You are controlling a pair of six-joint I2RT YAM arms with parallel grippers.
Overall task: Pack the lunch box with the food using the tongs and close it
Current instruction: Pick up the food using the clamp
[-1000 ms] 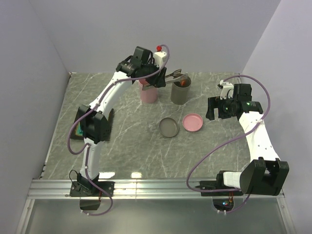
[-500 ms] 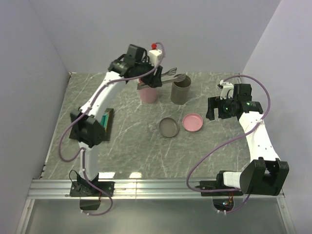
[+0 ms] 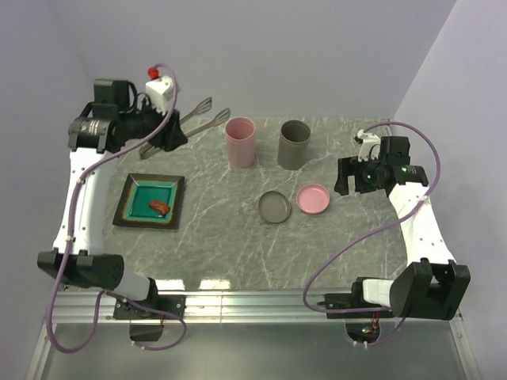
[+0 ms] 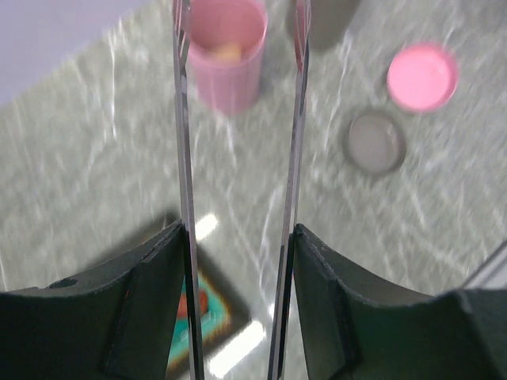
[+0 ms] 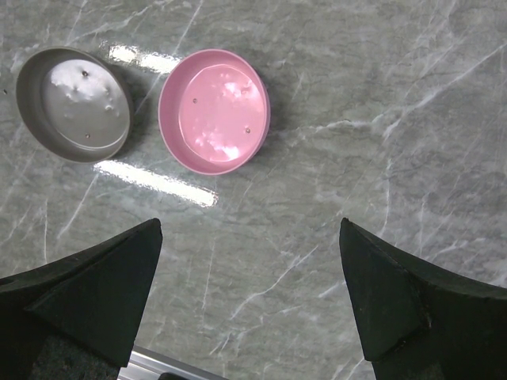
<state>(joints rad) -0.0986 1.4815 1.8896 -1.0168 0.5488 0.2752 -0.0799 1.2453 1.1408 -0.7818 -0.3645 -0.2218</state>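
left gripper (image 4: 238,237) clamps tongs (image 4: 183,158) | tong tips apart, nothing seen between | pink cup (image 3: 241,141) just past tips | teal tray (image 3: 127,214) under handle end | right gripper (image 5: 249,229) wide, empty

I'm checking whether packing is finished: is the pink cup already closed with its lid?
No, the pink lid lies flat beside the grey lid, well apart from the open pink cup.
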